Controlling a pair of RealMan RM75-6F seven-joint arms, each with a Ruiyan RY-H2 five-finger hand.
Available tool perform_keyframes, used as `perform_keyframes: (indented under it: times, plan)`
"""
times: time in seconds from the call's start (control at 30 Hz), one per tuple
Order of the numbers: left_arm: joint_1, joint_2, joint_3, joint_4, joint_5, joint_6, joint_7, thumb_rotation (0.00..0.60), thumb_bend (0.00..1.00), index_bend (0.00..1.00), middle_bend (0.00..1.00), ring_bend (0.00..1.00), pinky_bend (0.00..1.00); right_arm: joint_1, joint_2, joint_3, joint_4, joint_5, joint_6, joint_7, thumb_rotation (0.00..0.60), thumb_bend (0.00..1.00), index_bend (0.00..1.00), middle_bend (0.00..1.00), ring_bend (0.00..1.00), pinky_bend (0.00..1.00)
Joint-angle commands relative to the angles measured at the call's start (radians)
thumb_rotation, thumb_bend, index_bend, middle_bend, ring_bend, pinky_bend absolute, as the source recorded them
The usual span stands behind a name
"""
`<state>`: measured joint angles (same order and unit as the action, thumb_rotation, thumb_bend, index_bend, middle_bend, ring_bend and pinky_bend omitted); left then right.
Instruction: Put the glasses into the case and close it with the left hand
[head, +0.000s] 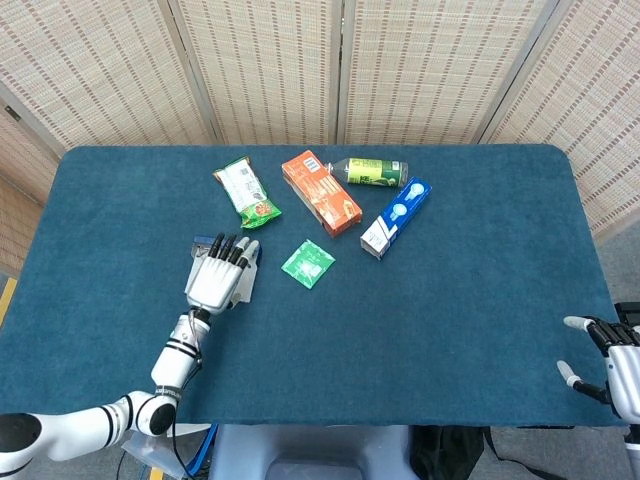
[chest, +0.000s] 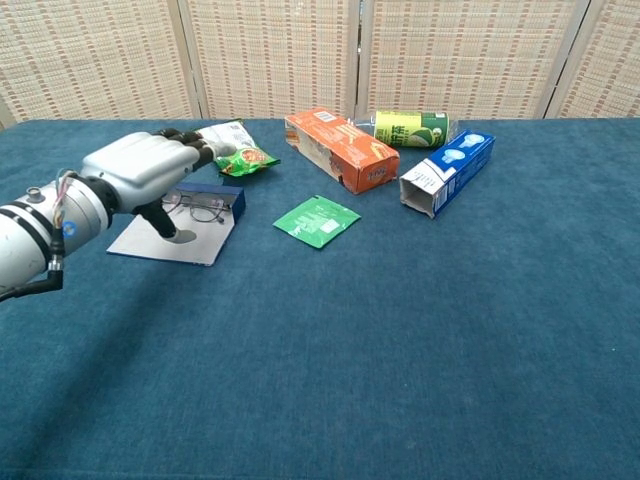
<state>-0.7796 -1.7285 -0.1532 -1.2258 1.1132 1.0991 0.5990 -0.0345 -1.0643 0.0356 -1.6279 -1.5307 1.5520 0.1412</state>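
Observation:
The glasses case lies open on the blue cloth at the left, with a blue tray and a flat white lid. Thin-framed glasses lie in the tray against its blue wall. My left hand hovers over the case with its fingers spread and nothing in them, and its thumb points down at the lid. From the head view, the left hand covers most of the case and hides the glasses. My right hand hangs at the table's near right corner with fingers apart, holding nothing.
Beyond the case lie a green snack bag, an orange box, a green bottle and a blue-white carton. A green sachet lies just right of the case. A woven screen stands behind the table.

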Motion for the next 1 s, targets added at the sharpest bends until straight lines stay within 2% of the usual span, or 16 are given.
perform_keyframes:
  times: [0.03,0.37,1.0]
  plan:
    - [0.004,-0.013,0.008,0.006,0.005,-0.003,0.009,0.600,0.20,0.00,0.00,0.00,0.00,0.000,0.001,-0.001,0.000,-0.001,0.000,-0.001,0.600,0.22,0.29,0.31,0.30,0.24]
    - [0.011,-0.065,0.018,0.050,0.015,-0.013,0.026,0.600,0.20,0.00,0.00,0.00,0.00,-0.002,0.004,-0.001,-0.003,-0.001,0.005,0.000,0.600,0.22,0.29,0.31,0.30,0.24]
    - [0.010,-0.136,-0.006,0.172,-0.007,-0.058,0.050,0.600,0.20,0.00,0.00,0.00,0.00,-0.007,0.007,-0.003,-0.002,0.000,0.010,0.004,0.600,0.22,0.29,0.31,0.30,0.24]
